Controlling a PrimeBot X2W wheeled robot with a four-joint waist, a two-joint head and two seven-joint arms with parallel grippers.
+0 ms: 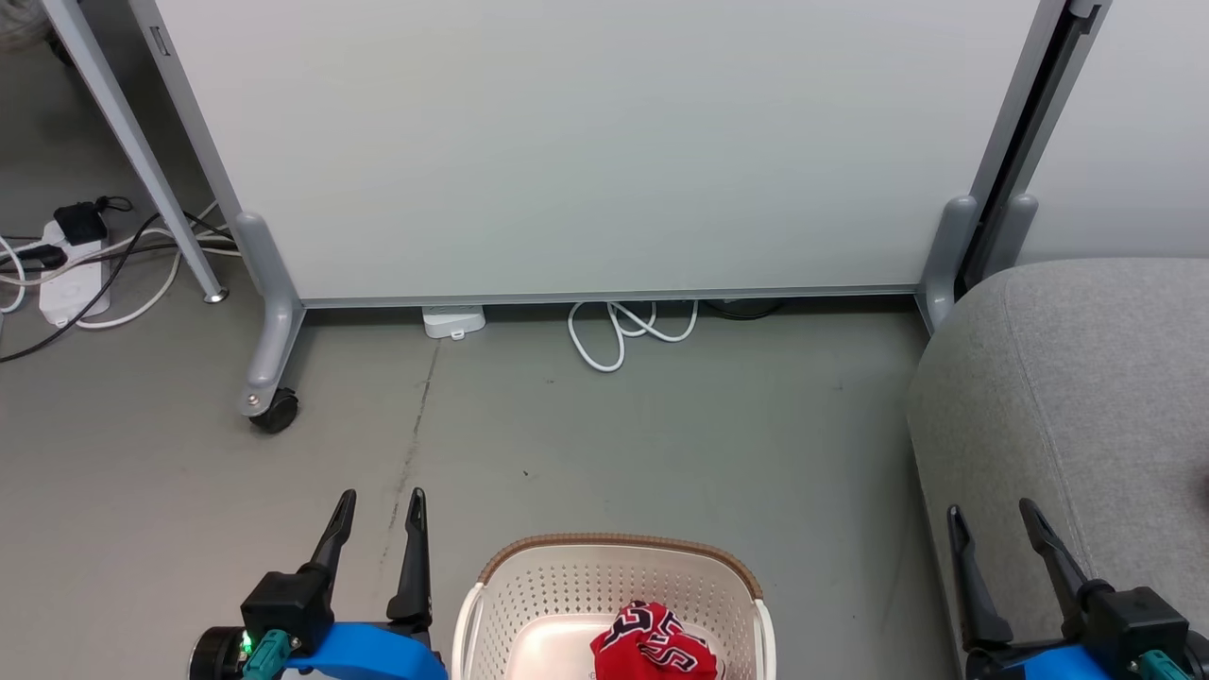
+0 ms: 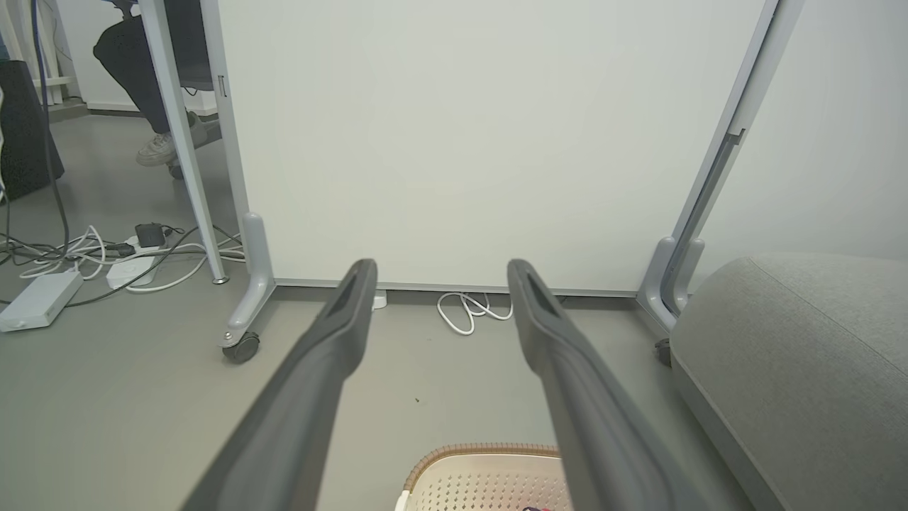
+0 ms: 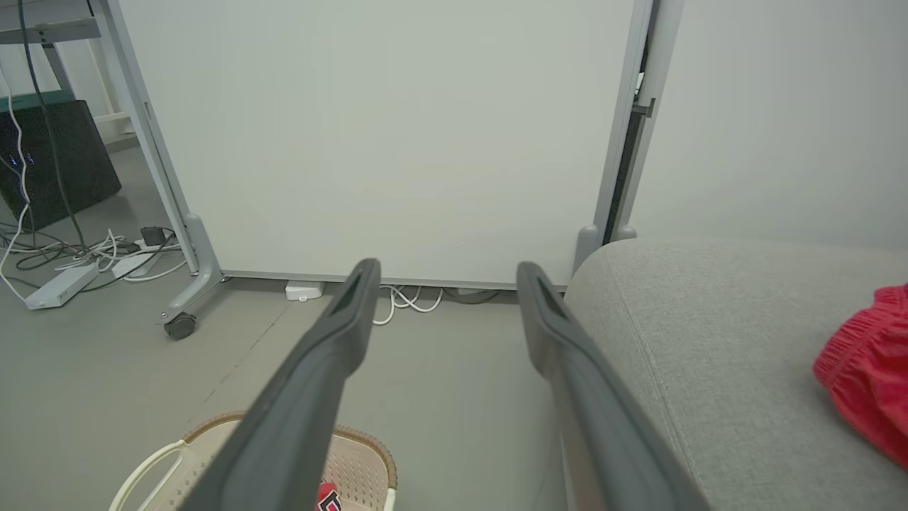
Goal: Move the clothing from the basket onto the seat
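Basket rim between left and right jaws, both wide; seat edge beside right.

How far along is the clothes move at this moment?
About halfway. Done: one red garment lies on the sofa. In hand: nothing; the left gripper and right gripper are both open and empty, above the floor and the sofa's edge. Left: the lettered red garment sits in the basket, not yet picked up.
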